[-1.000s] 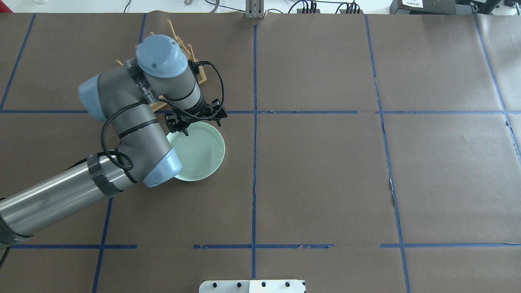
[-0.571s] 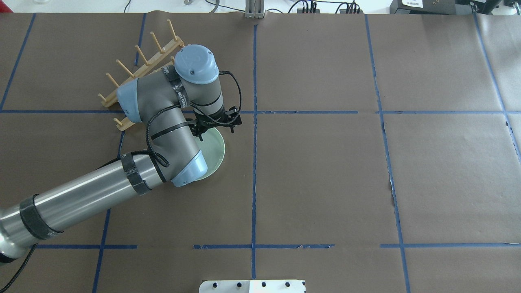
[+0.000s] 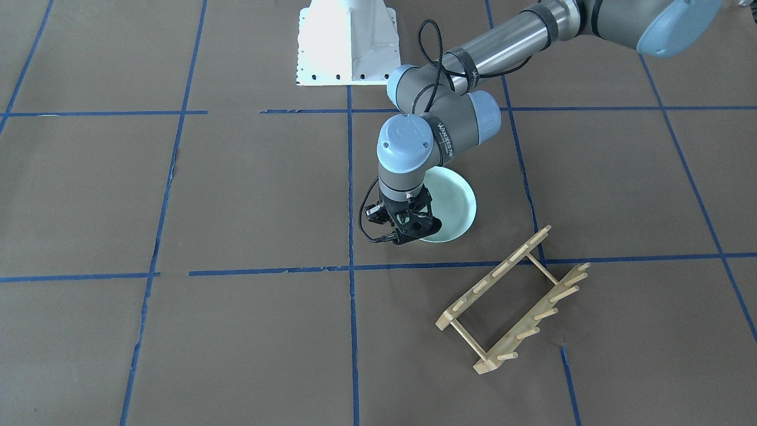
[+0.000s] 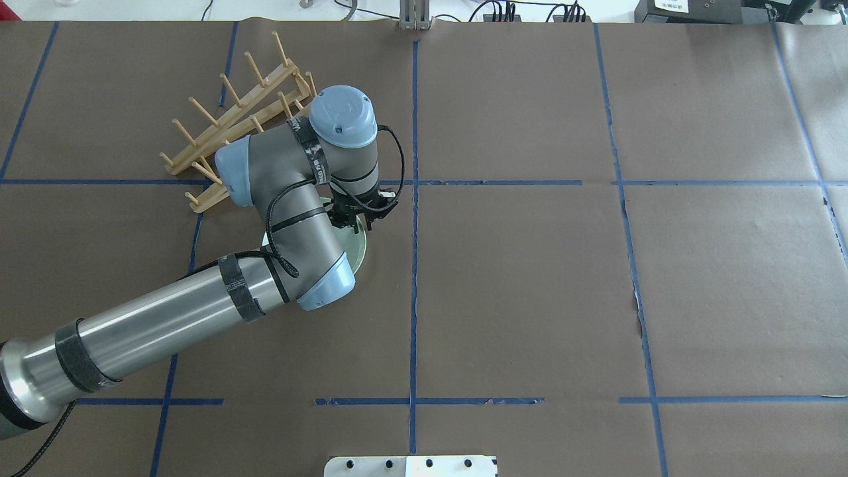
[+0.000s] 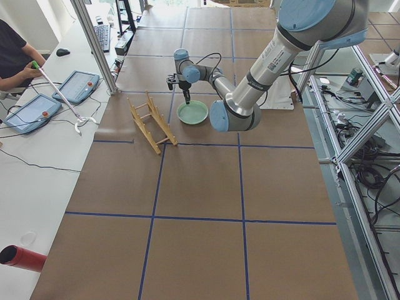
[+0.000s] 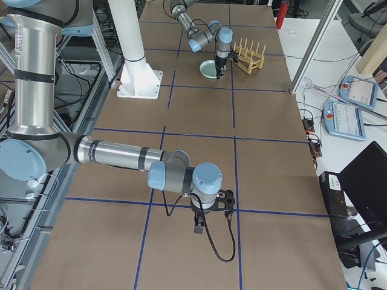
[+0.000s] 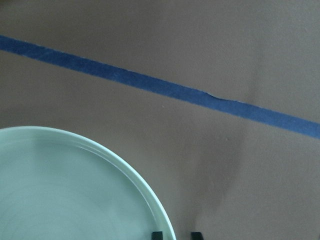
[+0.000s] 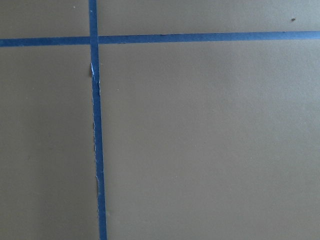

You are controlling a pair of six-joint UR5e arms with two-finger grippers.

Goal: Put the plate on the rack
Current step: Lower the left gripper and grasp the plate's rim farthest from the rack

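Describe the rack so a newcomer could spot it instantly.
On the brown table gridded with blue tape, look on the robot's left half, just past the mint-green plate. The rack is the only wooden thing there: two pale rails bristling with upright pegs, joined by thin crossbars.

Tbl (image 4: 530, 298) holds plate (image 3: 454, 204), rack (image 3: 494, 277).
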